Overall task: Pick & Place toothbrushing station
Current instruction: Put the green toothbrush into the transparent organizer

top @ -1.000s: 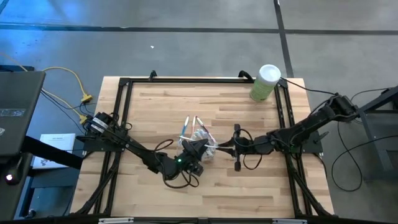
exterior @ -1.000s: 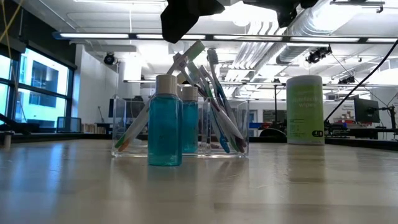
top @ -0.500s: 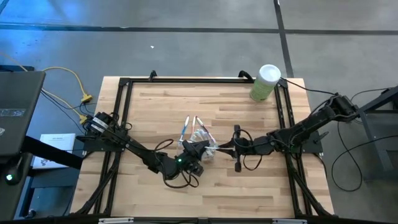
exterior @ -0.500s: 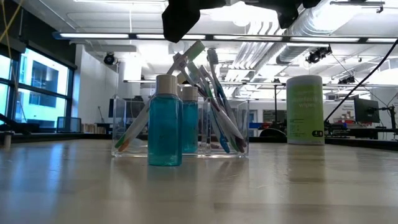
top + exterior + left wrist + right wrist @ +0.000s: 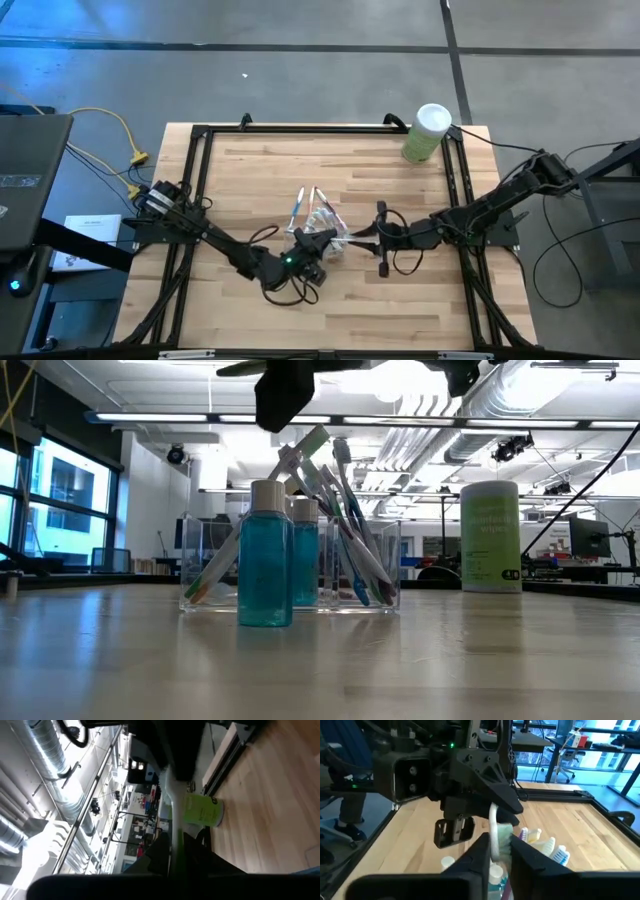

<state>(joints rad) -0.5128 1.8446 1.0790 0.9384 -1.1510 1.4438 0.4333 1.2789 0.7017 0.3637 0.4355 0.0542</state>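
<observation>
The small clear plastic holder (image 5: 290,575) stands near the middle of the wooden table (image 5: 400,300), full of thin pastel toothbrushes (image 5: 335,510). Both grippers meet just above it. The left gripper (image 5: 175,845) is closed on a pale green toothbrush (image 5: 176,827). The right gripper (image 5: 495,842) has the head of the same toothbrush between its fingers. If either arm lifts at an angle, the brush might drag its neighbours, or tip the light holder and the two blue bottles (image 5: 265,555) beside it.
</observation>
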